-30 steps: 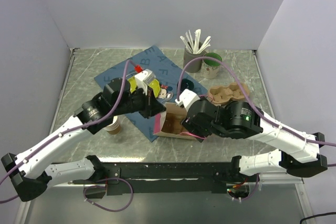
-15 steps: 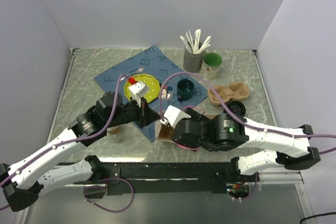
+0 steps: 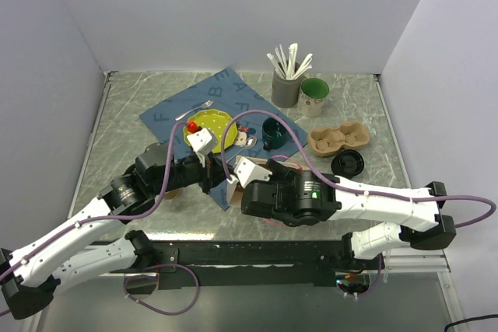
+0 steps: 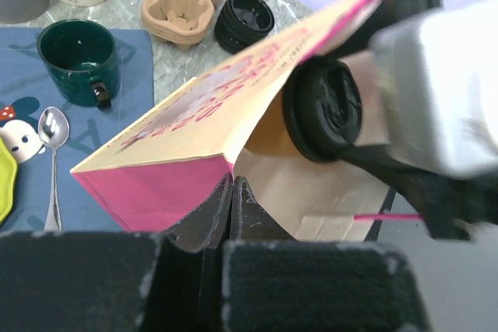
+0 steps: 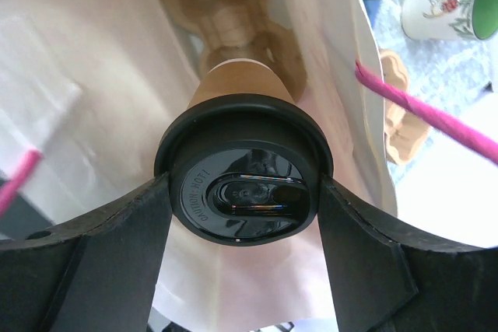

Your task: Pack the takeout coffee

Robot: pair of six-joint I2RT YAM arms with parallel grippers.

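I see the takeout coffee (image 5: 245, 192), lid facing the wrist, grasped between the fingers of my right gripper (image 5: 243, 219) inside the paper bag (image 4: 194, 118), whose pink edge my left gripper (image 4: 232, 192) pinches, fingertips clenched.

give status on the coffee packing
left fingers shut on paper bag edge. right fingers gripping lidded coffee cup, cup inside bag mouth. nothing seen blocking.
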